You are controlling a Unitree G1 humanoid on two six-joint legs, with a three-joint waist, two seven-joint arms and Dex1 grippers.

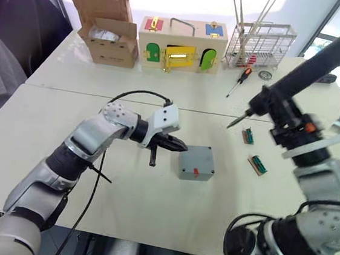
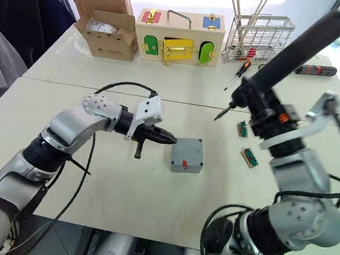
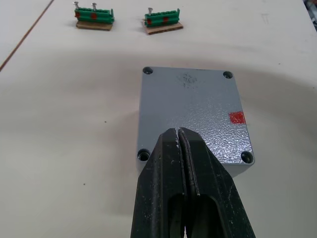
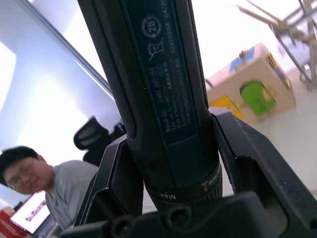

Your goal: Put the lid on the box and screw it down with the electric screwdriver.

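Bright daylight floods a white work surface (image 1: 161,96).
Two pale tabletops meet at a seam; glare from windows (image 1: 339,23) washes out the far edge, beside a dark office chair (image 4: 94,136).

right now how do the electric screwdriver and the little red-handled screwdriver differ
The electric screwdriver is thick, dark and long, and the right gripper holds it in the air with its bit angled down. The red-handled screwdriver is slim and much smaller, and it lies flat on the table near the wire rack. Both end in a thin metal bit.
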